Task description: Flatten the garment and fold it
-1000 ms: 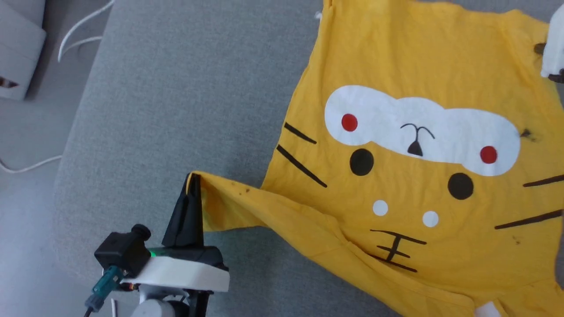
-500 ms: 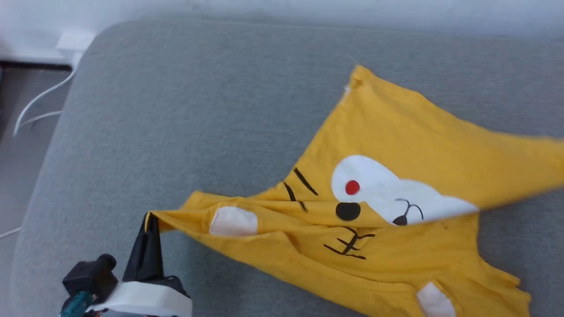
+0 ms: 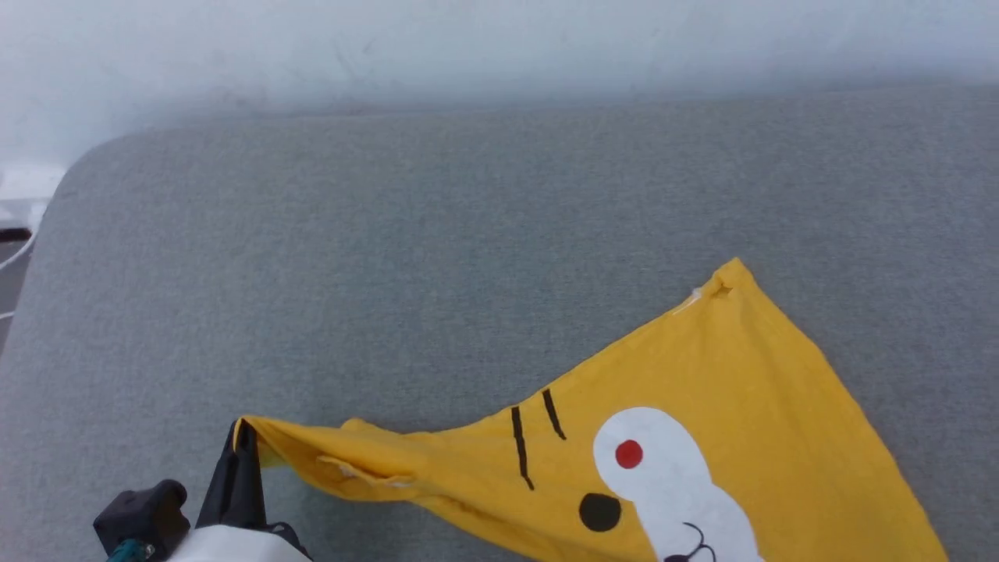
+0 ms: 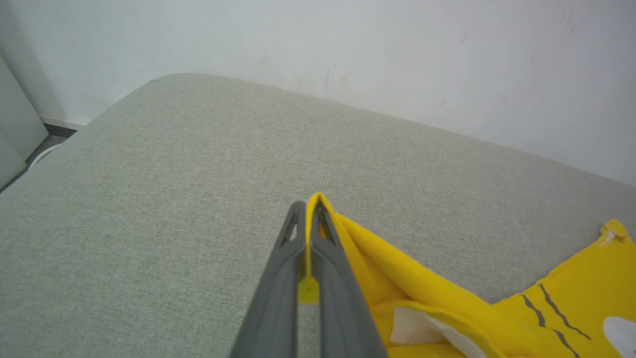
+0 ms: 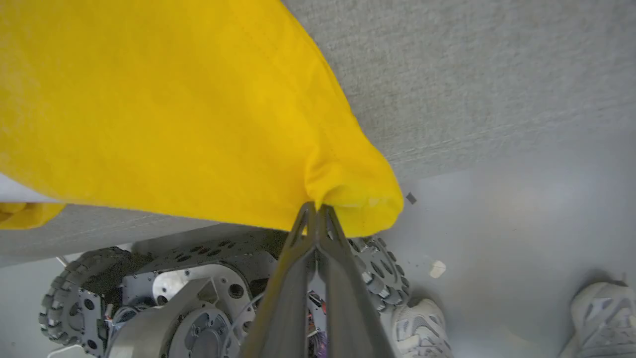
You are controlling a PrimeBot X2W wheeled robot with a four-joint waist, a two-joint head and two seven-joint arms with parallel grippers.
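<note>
One garment [image 3: 726,406]: yellow, partly raised over the grey cushion's [image 3: 390,234] near right part.
Left gripper [image 3: 238,433]: closed on its corner, near the cushion's near left corner.
Right gripper [image 5: 316,211]: closed on a fold past the near edge.
Next: left holds nearly still; right lays its end down and lets go.
Sleeves: unclear; lower part cut off.

A grey fabric-covered bench [image 3: 390,273] with a rounded far-left corner, set against a white wall [image 3: 468,47], carries a bright yellow cartoon-printed T-shirt [image 3: 741,367] whose pointed far corner lies flat on its right half.
</note>
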